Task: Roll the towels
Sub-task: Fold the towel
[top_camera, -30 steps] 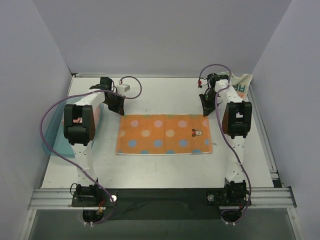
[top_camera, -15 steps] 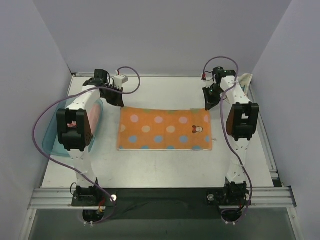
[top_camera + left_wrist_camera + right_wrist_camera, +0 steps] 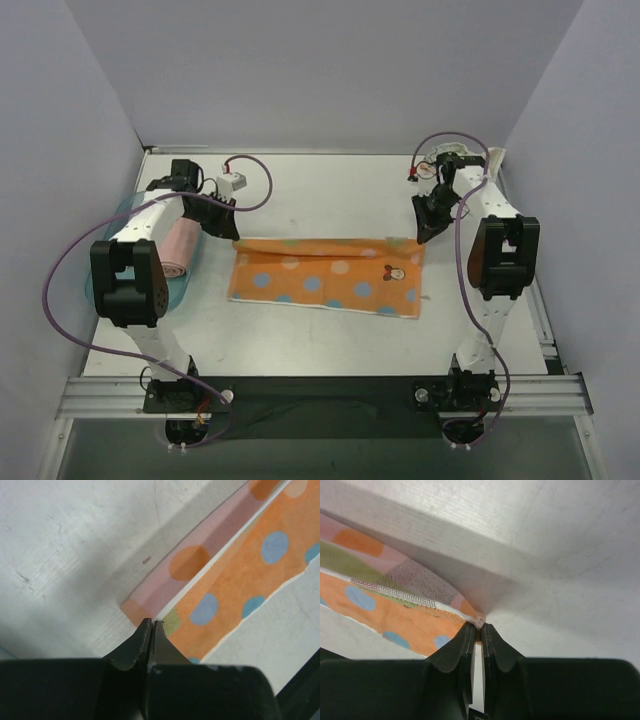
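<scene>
Both arms have pulled the far edge of the orange dotted cloth towel [image 3: 325, 285] nearer, folding it over. Left gripper [image 3: 152, 625] and right gripper [image 3: 479, 626] each pinch a far corner; the rest lies mid-surface on the white table [image 3: 320, 195]. I should keep both corners level and move them together.

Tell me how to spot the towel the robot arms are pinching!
Look at the middle of the white table, between the two arms. A dotted towel lies spread there, its far corners pinched by the left gripper and the right gripper. It is the only orange one; the pink towel sits rolled up in the teal tray.
</scene>
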Controlling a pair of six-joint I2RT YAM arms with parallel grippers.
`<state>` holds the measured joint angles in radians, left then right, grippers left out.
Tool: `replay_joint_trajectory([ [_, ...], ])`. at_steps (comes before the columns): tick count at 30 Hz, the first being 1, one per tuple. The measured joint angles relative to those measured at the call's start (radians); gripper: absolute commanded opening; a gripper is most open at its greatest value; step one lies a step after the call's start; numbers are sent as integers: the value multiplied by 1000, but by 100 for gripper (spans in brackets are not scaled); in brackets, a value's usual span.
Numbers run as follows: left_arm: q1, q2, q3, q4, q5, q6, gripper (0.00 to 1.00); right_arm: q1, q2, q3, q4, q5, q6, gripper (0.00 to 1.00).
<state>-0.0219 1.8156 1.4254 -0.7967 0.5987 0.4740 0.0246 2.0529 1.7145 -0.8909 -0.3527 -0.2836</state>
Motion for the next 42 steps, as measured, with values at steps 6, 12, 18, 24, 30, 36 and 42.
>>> replay_joint_trajectory([
  [6, 42, -74, -100, -42, 21, 50, 0, 1, -53, -142, -5, -57, -29, 0],
  [12, 43, -70, -149, -51, 17, 56, 0, 23, -46, -199, -3, -66, -31, 0],
  [18, 38, 32, -150, -23, -8, 15, 0, 53, 59, -114, 1, -18, -6, 0],
  [24, 27, 101, -111, 2, -16, -47, 0, 36, 195, 137, -1, 42, 10, 0],
  [30, 19, 166, 67, 38, -11, -101, 0, 29, 244, 378, -5, 76, 13, 0],
  [36, 19, 119, 114, 30, -10, -93, 0, 22, 146, 289, -6, 62, -11, 0],
  [42, 7, 3, -13, 11, -13, -69, 0, 29, -10, 94, -34, 42, -57, 0],
])
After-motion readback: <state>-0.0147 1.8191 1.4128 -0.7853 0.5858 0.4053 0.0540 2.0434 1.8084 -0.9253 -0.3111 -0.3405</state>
